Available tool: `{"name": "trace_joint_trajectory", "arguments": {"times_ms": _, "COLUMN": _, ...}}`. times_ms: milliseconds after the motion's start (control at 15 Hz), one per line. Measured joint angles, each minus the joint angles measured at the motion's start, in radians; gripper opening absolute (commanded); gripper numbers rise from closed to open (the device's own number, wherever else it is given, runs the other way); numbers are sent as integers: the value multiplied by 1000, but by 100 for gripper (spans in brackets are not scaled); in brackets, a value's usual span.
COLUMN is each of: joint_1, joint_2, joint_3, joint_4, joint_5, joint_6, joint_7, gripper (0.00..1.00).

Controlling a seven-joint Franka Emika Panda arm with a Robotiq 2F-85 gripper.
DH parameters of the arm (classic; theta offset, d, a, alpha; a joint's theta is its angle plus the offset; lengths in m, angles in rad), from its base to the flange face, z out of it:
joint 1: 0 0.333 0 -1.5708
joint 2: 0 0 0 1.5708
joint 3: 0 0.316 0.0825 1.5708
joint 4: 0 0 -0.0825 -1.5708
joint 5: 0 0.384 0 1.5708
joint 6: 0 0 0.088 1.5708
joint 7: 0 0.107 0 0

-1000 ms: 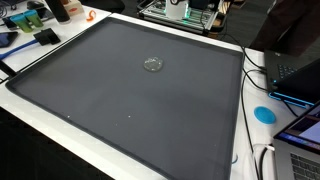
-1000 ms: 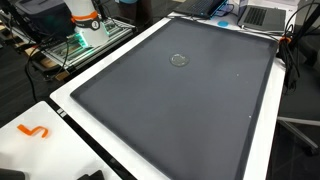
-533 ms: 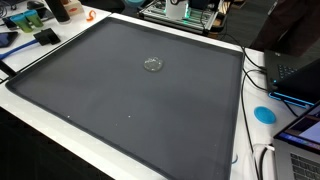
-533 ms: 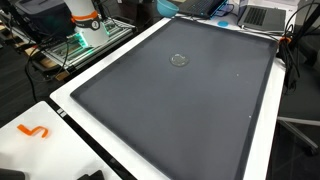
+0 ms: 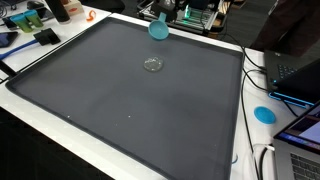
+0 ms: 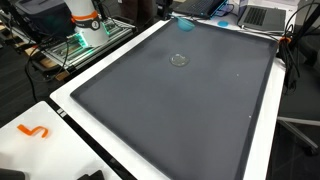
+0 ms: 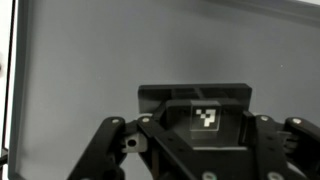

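Just inside the far mat edge: tool over a blue cup-like thing, clear round piece toward mid-mat.
Tool at the far rim of the mat on the table, blue cup-like thing right under it, held above the mat. Tool about half open; no fingertips in wrist view. Clear round piece flat on mat, well apart from tool, straight in toward mat centre; round, no long axis.
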Motion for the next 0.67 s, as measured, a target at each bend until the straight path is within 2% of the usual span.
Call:
{"name": "trace_joint_trajectory", "arguments": {"times_ms": 267, "joint_1": 46, "joint_2": 105, "joint_3": 9, "joint_4": 64, "joint_5": -70, "joint_6": 4, "joint_7": 59, "gripper": 31}}
{"name": "trace_joint_trajectory", "arguments": {"times_ms": 667, "joint_1": 87, "joint_2": 211, "joint_3": 3, "joint_4": 167, "joint_5": -87, "joint_6": 11, "joint_7": 79, "gripper": 31}}
